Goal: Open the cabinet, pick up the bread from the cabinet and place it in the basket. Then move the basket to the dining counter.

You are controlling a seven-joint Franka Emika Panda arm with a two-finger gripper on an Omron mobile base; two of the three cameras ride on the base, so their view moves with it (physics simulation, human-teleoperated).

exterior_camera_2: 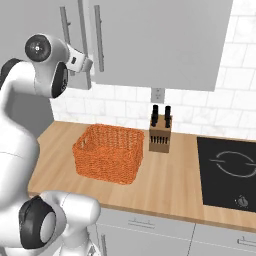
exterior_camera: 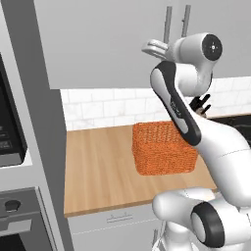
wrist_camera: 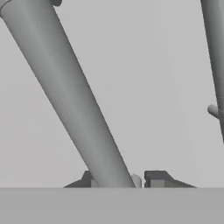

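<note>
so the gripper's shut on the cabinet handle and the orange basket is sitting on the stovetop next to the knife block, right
Not quite: the basket sits on the wood counter, not on the stovetop, which lies on the knife block's far side, as the right base view shows. The rest holds: the gripper is shut on the cabinet handle.

**A home kitchen, rendered**

This is a domestic kitchen. A light wood counter [exterior_camera_2: 165, 187] runs along a wall of white tiles [exterior_camera_2: 235, 107], with a black induction hob [exterior_camera_2: 230, 170] set flush into it and a wooden knife block [exterior_camera_2: 160, 134] standing near the wall. Light grey wall cabinets [exterior_camera_2: 165, 40] with long bar handles [exterior_camera_2: 98, 37] hang overhead, and grey drawer fronts [exterior_camera: 115, 220] sit below the worktop. At the left, built-in oven fronts [exterior_camera: 12, 147] stack in a tall grey unit. An orange woven basket [exterior_camera_2: 109, 153] rests on the counter. Surfaces look flat and computer-drawn.
</note>
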